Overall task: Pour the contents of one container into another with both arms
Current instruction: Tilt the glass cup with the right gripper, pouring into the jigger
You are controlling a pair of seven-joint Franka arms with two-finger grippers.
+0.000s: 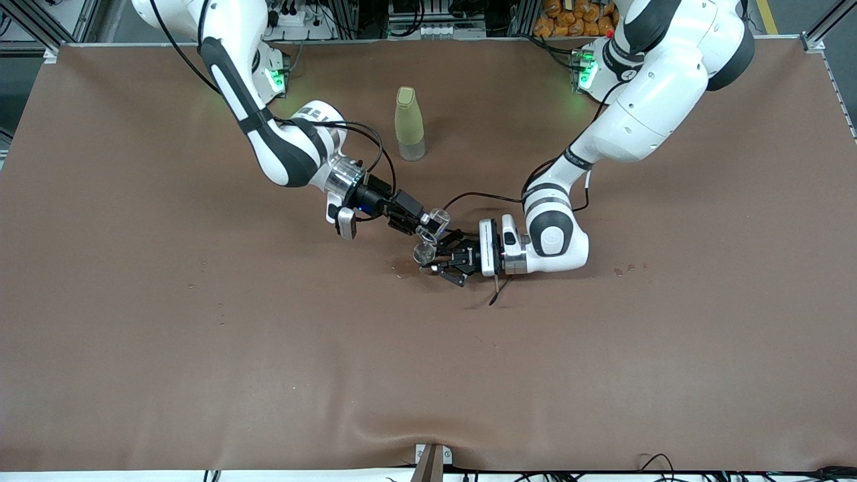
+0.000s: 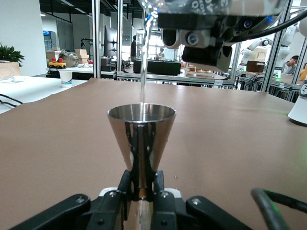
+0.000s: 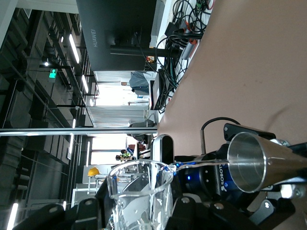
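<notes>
Over the middle of the table, my right gripper (image 1: 420,224) is shut on a clear glass beaker (image 1: 438,219) and holds it tilted. A thin stream of water (image 2: 143,72) falls from its lip (image 2: 158,5) into a steel cone-shaped measuring cup (image 1: 424,253). My left gripper (image 1: 442,260) is shut on the narrow waist of that cup (image 2: 141,129), which it holds upright just under the beaker. In the right wrist view the beaker (image 3: 139,191) sits between my fingers, and the cup's open mouth (image 3: 249,163) is beside it.
A tall yellow-green bottle (image 1: 409,124) stands on the brown table cover (image 1: 201,348), farther from the front camera than both grippers. A wet patch (image 1: 402,271) lies by the cup. A few droplets (image 1: 629,270) lie toward the left arm's end.
</notes>
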